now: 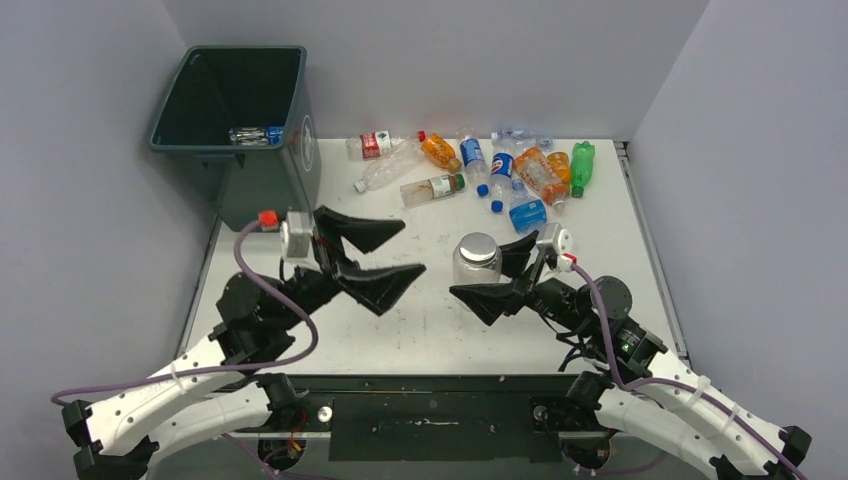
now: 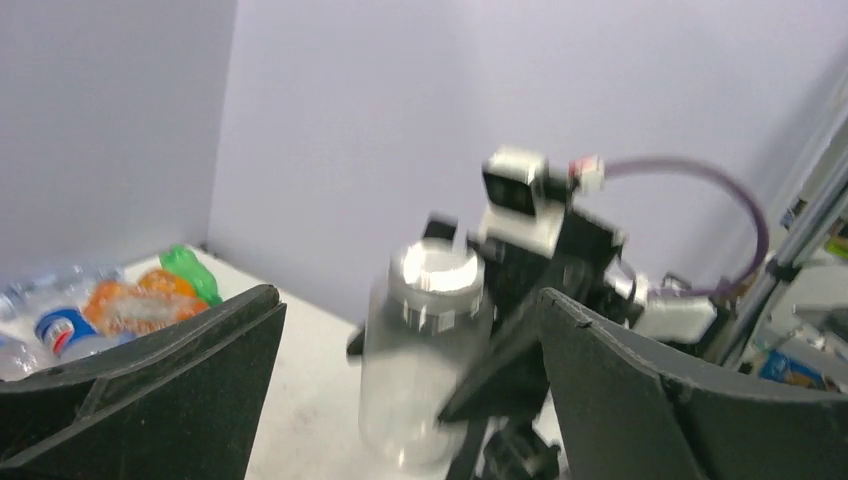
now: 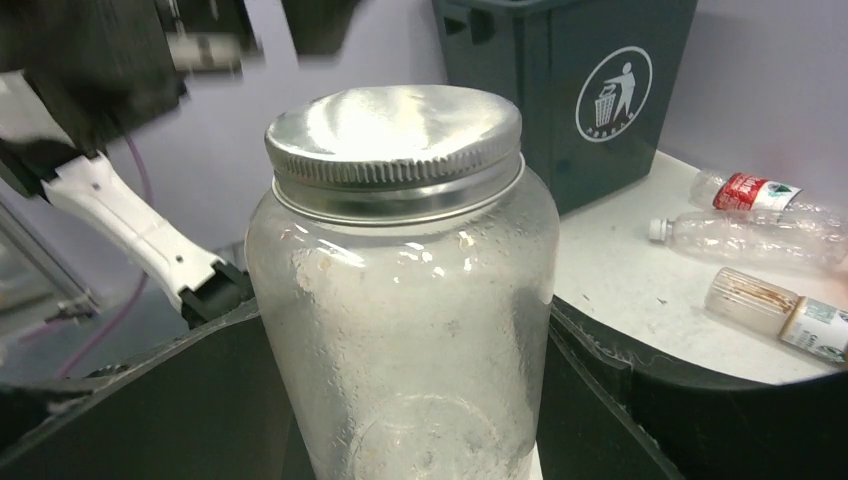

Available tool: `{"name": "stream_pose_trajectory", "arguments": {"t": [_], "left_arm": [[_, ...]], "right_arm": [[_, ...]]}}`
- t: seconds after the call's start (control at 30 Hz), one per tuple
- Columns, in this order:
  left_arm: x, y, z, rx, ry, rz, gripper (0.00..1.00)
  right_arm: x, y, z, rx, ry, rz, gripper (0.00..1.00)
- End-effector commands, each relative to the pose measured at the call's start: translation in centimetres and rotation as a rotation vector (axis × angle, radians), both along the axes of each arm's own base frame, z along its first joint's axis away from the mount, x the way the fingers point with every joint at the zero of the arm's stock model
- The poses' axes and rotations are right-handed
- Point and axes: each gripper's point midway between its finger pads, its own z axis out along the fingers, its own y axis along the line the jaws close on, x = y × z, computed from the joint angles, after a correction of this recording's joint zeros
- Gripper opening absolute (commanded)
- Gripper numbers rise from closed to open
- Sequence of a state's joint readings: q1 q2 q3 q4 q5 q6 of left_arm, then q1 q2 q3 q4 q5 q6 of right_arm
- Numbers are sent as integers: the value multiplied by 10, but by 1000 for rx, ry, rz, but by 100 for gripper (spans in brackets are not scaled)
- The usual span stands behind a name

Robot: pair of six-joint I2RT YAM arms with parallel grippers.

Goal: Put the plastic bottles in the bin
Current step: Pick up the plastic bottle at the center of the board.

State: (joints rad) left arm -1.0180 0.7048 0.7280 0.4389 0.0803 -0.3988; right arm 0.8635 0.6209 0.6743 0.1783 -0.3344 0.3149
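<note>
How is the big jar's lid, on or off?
On. The jar is held upright, and its silver lid sits screwed down on top.

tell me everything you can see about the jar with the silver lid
The jar is clear and wide-bodied, its wall slightly cloudy, and it looks empty. A silver lid with a ribbed edge closes its top. It is upright, above the table, near its middle, between the black fingers of the right gripper, which press against its two sides. Its base is off the table.
</note>
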Motion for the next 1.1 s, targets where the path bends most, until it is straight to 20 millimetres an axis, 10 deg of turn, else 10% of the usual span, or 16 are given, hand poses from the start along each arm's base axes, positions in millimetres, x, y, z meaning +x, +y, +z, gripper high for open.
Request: {"name": "stream_pose_trajectory", "arguments": {"t": [0.0, 0.37, 0.6, 0.87, 1.07], "left_arm": [[14, -6, 47, 34, 73, -27, 96], [13, -78, 6, 228, 127, -272, 96], [20, -82, -12, 293, 106, -186, 98], [21, -80, -13, 266, 73, -156, 58], [23, -81, -6, 243, 62, -138, 76]], "right_arm": [[-6, 2, -1, -104, -103, 37, 32], [-11, 15, -1, -60, -73, 108, 32], [-13, 17, 5, -28, -65, 124, 31], [-11, 19, 2, -18, -46, 123, 31], [-13, 22, 1, 1, -32, 139, 31]]}}
